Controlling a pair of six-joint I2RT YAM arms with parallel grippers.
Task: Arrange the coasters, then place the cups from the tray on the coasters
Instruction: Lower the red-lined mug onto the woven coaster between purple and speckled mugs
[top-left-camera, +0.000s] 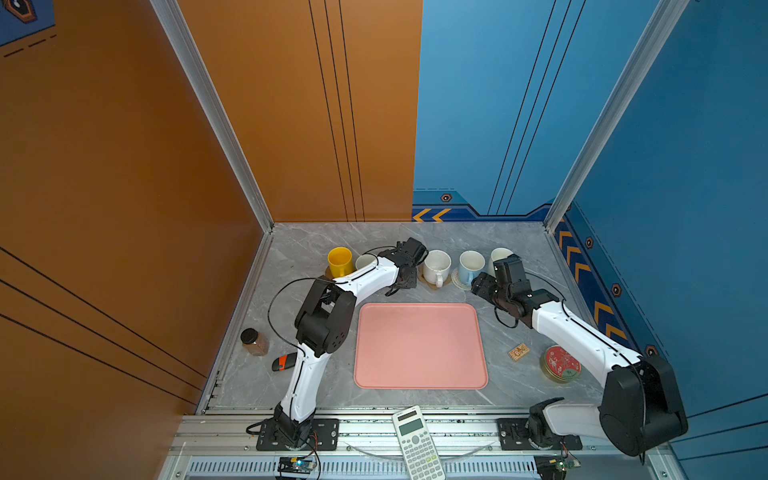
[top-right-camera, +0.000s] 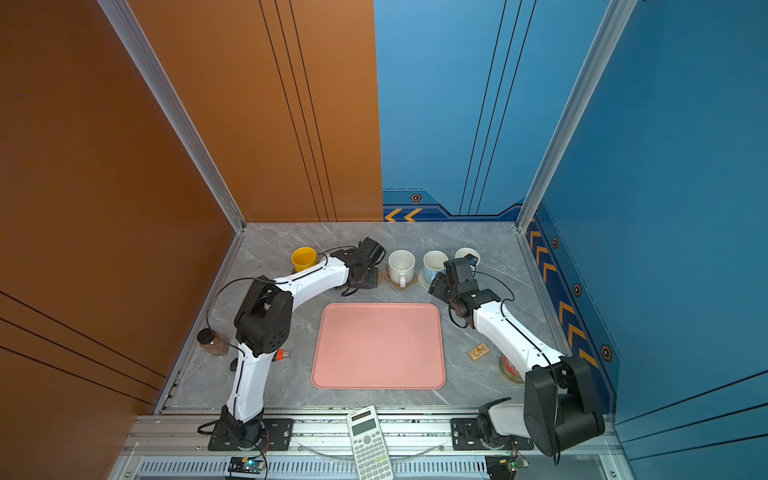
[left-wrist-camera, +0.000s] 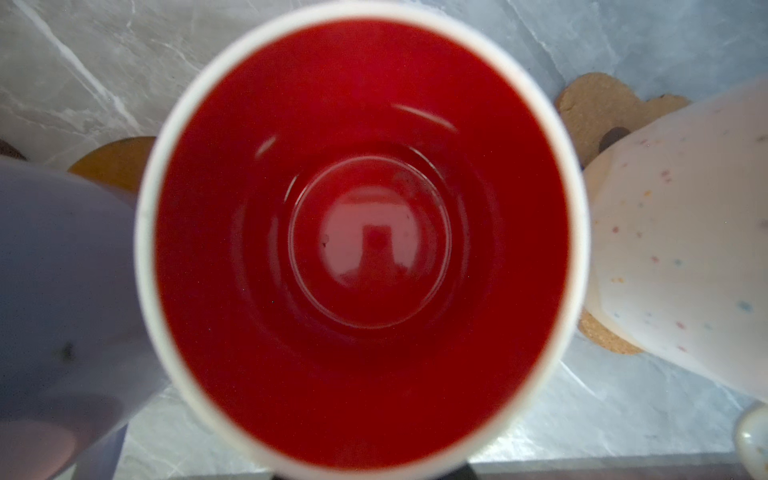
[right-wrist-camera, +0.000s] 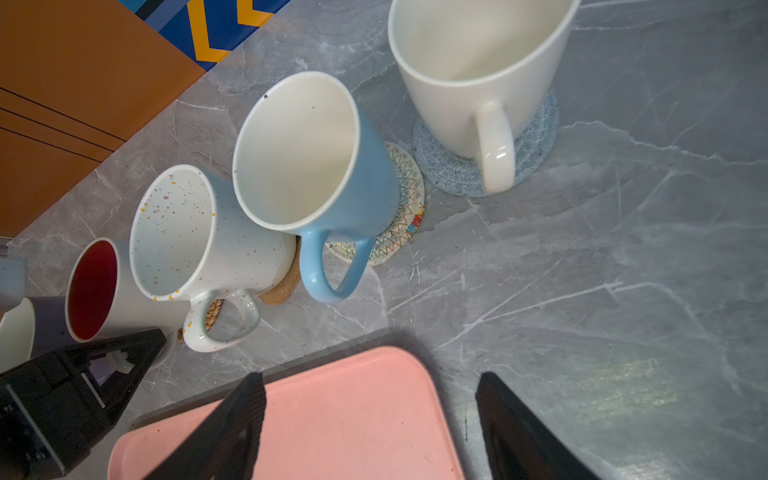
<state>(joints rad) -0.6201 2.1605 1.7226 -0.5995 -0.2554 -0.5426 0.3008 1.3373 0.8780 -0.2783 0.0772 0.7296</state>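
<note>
Cups — six, upright in one row beyond the tray (top-left-camera: 419, 347). The yellow cup (top-left-camera: 340, 259), speckled cup (top-left-camera: 437, 266) and blue cup (top-left-camera: 471, 265) show plainly in both top views. The lilac cup (top-left-camera: 365, 261) is half covered by the left arm and the white cup (top-left-camera: 500, 254) sits partly behind the right wrist. The red-lined cup (left-wrist-camera: 361, 232) is hidden there under the left gripper (top-left-camera: 404, 277) and seen only from the wrists. Coasters — six, mostly slivers: blue woven round (right-wrist-camera: 536, 137) under the white cup, zigzag round (right-wrist-camera: 405, 208) under the blue cup, paw (right-wrist-camera: 282, 291) under the speckled cup, tan weave (right-wrist-camera: 214, 313) glimpsed through that cup's handle, brown disc (left-wrist-camera: 116, 162) at the lilac cup's foot, brown edge (top-left-camera: 329, 272) at the yellow cup. The left gripper hangs over the red-lined cup; its fingers are a little apart and opening. The right gripper (right-wrist-camera: 372, 380) stands wide apart, holding nothing, near the tray's far right corner. Tin (top-right-camera: 509, 370), one, half hidden by the right arm.
</note>
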